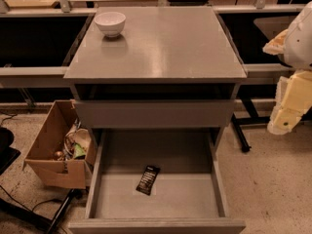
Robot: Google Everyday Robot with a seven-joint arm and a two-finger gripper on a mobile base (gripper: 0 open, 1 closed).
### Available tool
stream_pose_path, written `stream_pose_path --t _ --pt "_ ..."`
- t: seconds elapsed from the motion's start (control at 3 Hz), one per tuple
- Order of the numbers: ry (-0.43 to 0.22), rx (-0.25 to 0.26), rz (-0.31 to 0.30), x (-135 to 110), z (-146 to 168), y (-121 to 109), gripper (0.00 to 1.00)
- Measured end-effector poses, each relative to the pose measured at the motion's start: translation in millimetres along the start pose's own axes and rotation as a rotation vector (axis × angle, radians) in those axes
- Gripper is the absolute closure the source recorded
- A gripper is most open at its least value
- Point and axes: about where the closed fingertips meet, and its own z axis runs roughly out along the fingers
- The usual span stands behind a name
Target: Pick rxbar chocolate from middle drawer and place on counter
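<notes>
Camera view: high, before the front edge of the counter (165,43), facing down and forward.
Nearness: close; middle drawer (185,194) reaches the bottom border.
Right side: gripper (285,113) beyond the front right corner.

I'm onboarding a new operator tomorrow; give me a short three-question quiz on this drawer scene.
1. True or false: the rxbar chocolate lies on the counter.
2. The gripper hangs: A) inside the middle drawer; B) beside the cabinet, outside the drawers; C) over the white bowl.
3. Fill in: the white bowl stands on the ____.
Key: 1 false, it lies on the middle drawer's floor; 2 B; 3 counter.
</notes>
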Motion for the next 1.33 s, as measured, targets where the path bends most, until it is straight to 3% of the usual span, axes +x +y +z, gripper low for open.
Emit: stream_pose_path --t 0.33,0.67,1.0,1.33 --pt "-0.005 0.009 -0.002 -1.3 -0.6 -0.2 0.00" --pt "-0.065 -0.009 0.007 -6.6 29.3 13.2 0.00" --pt "-0.086 -0.037 0.013 2.5 123.5 38.5 0.00" --pt "-0.088 -0.044 -0.081 4.5 195.4 54.3 0.00"
